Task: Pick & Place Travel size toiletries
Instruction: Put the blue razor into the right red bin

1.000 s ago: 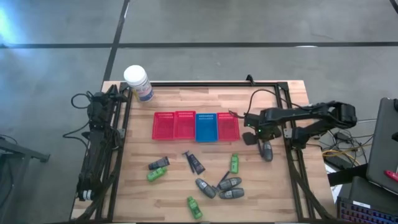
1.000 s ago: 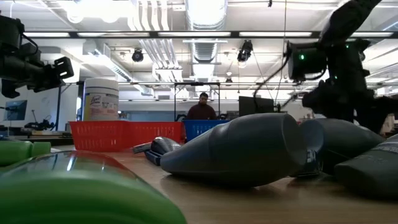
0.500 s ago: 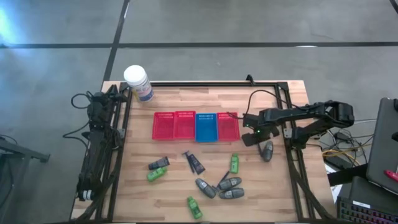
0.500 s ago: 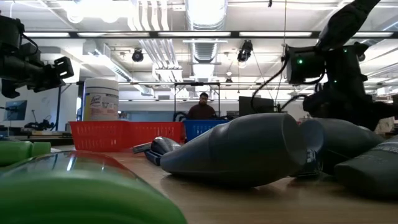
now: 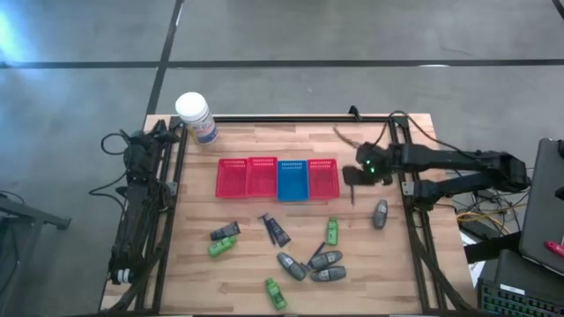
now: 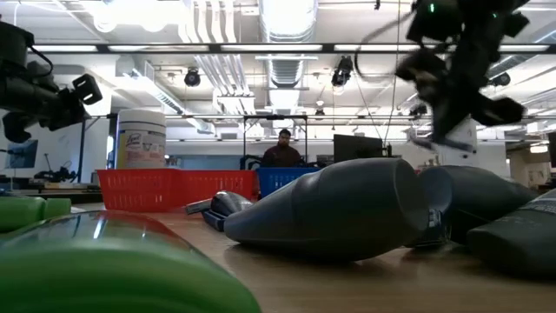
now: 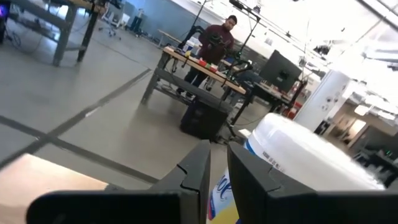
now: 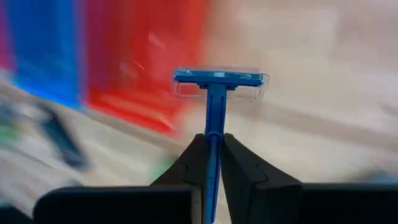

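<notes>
My right gripper (image 5: 352, 179) hangs above the wood just right of the rightmost red basket (image 5: 323, 179), shut on a blue razor (image 8: 214, 118). Other toiletries lie on the table: a grey tube (image 5: 380, 213) close by, a green bottle (image 5: 332, 231), and a cluster of grey tubes (image 5: 322, 264) near the front. My left gripper (image 5: 165, 132) waits at the table's far left corner beside the white-lidded jar (image 5: 196, 116), level, its fingers (image 7: 196, 171) slightly open with nothing between them. My right gripper pinches the razor's blue handle (image 8: 212, 149) between its two fingers. The handle runs on along the fingers, and the clear-capped head (image 8: 219, 78) stands crosswise beyond the fingertips. The fingers slant down from the table's right side. The razor is lifted clear of the table.
A row of red and blue slotted baskets (image 5: 278, 179) stands mid-table. More dark tubes (image 5: 275, 229) and green bottles (image 5: 275, 292) are scattered toward the near edge. Black frame rails (image 5: 410, 220) run along the table's sides. A person stands far behind the table (image 6: 284, 149).
My right gripper has shut on the razor, then risen and drawn a little toward the far edge, lifting the razor off the table; the grey tube beside it stays put. My left gripper has rolled slightly in place.
</notes>
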Robot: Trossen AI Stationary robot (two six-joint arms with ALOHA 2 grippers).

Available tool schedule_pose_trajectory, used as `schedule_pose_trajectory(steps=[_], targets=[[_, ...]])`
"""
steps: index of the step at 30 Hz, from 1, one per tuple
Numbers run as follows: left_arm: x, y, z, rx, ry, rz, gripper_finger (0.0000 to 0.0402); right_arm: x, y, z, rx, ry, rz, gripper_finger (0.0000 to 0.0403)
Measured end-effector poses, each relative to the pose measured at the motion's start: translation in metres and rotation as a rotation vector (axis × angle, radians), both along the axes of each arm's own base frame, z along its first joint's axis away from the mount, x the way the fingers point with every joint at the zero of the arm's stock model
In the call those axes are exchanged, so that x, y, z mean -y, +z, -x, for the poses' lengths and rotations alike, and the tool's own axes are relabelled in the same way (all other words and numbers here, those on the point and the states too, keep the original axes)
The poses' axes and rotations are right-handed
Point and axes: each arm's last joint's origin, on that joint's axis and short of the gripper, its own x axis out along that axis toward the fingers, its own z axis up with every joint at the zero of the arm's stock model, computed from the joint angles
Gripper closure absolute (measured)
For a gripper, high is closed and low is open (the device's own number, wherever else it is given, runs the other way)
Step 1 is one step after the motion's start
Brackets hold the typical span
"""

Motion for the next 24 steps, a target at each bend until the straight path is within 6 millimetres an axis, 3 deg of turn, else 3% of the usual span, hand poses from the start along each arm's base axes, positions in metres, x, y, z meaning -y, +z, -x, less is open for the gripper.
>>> schedule_pose_trajectory(steps=[4,15,20,24], targets=[[0.0,0.0,0.0,0.056,0.0,0.003,0.0342,0.018,0.013,-0.024,0.127,-0.081,0.068,0.0382],[0.0,0.0,0.0,0.065,0.0,0.003,0.0342,0.068,-0.025,-0.088,-0.062,0.042,0.071,0.0361],[0.0,0.0,0.0,0.053,0.0,0.003,0.0342,0.072,-0.04,-0.101,-0.079,0.067,-0.043,0.0342],[0.0,0.0,0.0,0.141,-0.017,0.008,0.0342,0.069,-0.046,-0.104,-0.124,0.101,-0.087,0.0307]])
